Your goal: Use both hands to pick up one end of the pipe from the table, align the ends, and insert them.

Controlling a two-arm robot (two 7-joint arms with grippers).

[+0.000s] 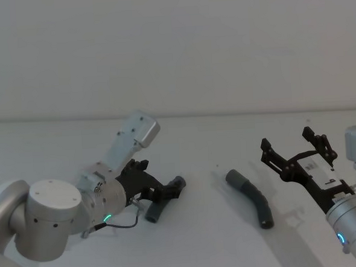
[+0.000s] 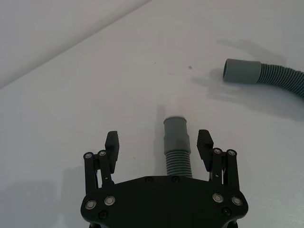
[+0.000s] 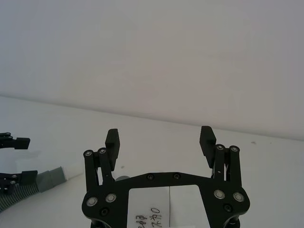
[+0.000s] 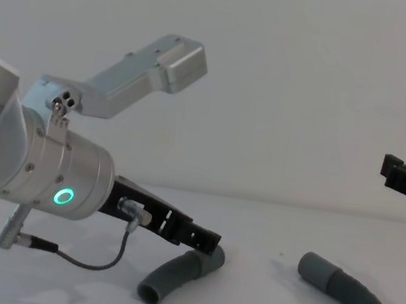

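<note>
Here the left tool [image 2: 159, 142] straddles one pipe [image 2: 177, 153], jaws apart.

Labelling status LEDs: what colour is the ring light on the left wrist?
Green. The ring light shows best in the chest view.

Rear of the pipe piece [image 2: 177, 142] beneath the left pincer [image 2: 158, 140], out of sight.

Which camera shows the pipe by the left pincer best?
The left wrist view: the left pipe piece lies inside the open left pincer, collar clear. Head view: the pincer partly covers it. Chest view: its curve, side-on. Right wrist view: a bit at the edge.
</note>
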